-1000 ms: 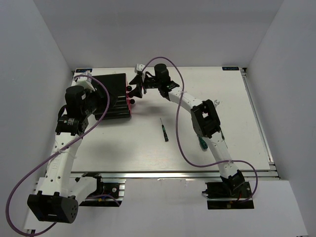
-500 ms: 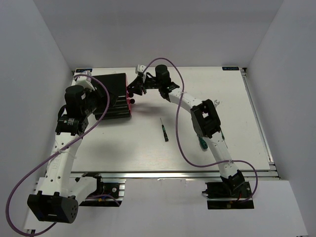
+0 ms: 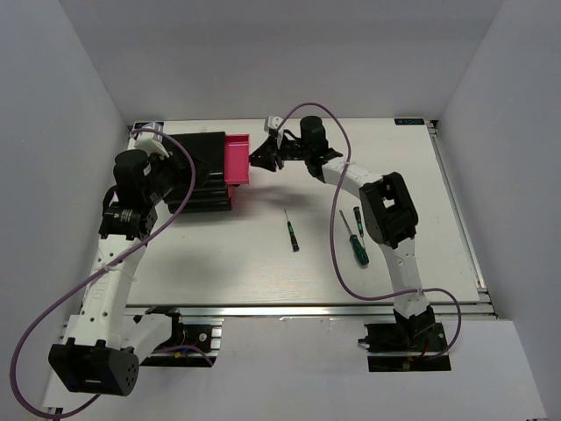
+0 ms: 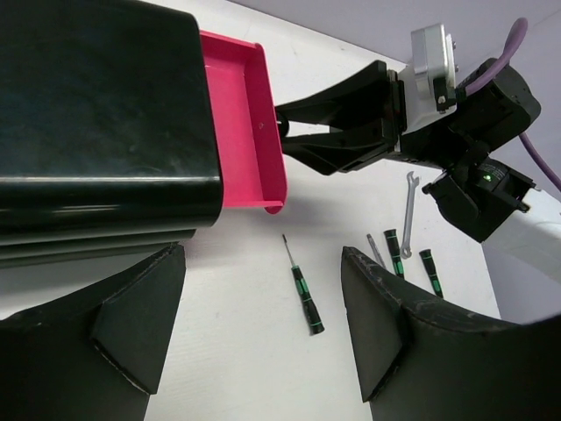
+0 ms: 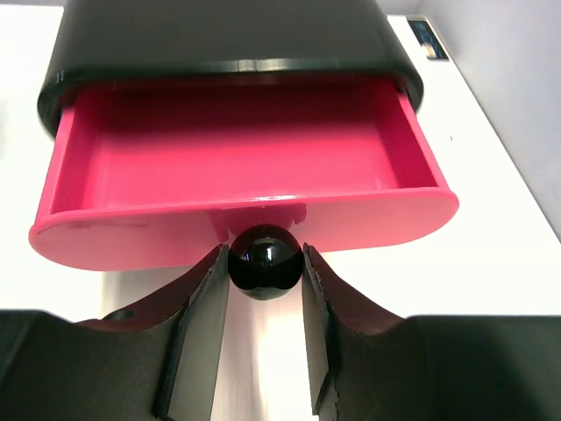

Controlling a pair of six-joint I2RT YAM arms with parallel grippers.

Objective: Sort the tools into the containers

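One pink drawer [image 3: 237,160] stands out from the cabinet [image 3: 197,171]; both wrist views show the right gripper [image 5: 263,267] jaws clamped on its knob [image 5: 265,254]. The left wrist view alone shows the wrench [image 4: 408,200], right of the cabinet past the screwdrivers [image 4: 304,294]; left gripper [image 4: 263,333] jaws wide, empty.

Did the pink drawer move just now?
Yes. The pink drawer slid out of the black cabinet, toward the right in the top view, pulled by the right gripper, its jaws closed on the knob.
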